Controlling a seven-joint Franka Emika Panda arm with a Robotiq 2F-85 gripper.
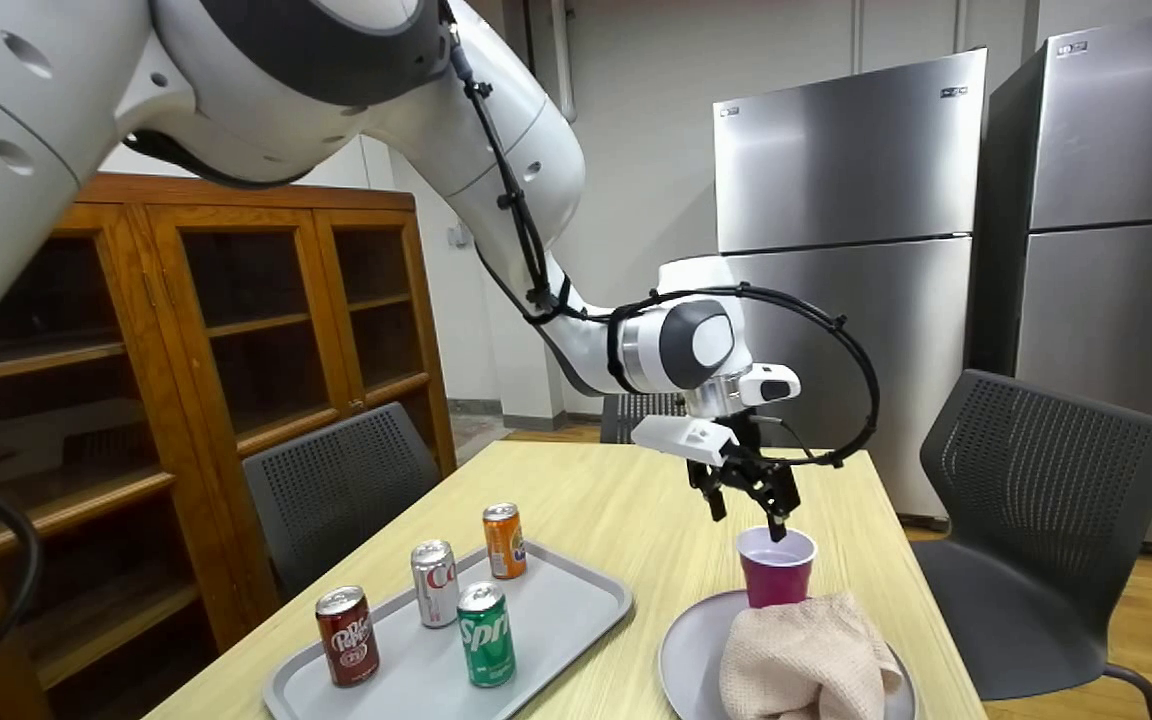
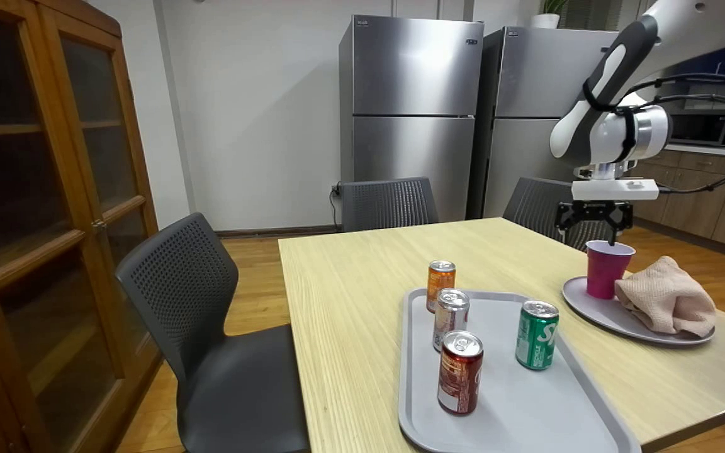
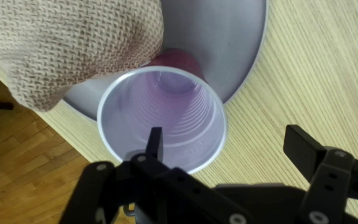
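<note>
My gripper point(image 3: 225, 140) is open with nothing between its fingers. It points down over the table, and it shows in both exterior views point(image 1: 748, 522) point(image 2: 589, 238). One finger is over the mouth of a magenta cup point(image 3: 166, 102) with a pale inside; I cannot tell whether its tip dips below the rim. The other finger is outside the cup, over the table. The cup point(image 1: 776, 582) point(image 2: 605, 277) stands upright on a grey round plate point(image 1: 686, 655) point(image 2: 578, 297). A crumpled beige cloth point(image 1: 804, 655) point(image 2: 668, 299) lies on the plate beside the cup.
A grey tray point(image 1: 576, 592) holds an orange can point(image 1: 504, 542), a silver can point(image 1: 435, 585), a dark red can point(image 1: 347, 638) and a green can point(image 1: 486, 636). Chairs point(image 2: 236, 371) stand around the wooden table point(image 2: 362, 270). Fridges point(image 1: 846, 300) and a wooden cabinet point(image 1: 236, 330) stand beyond.
</note>
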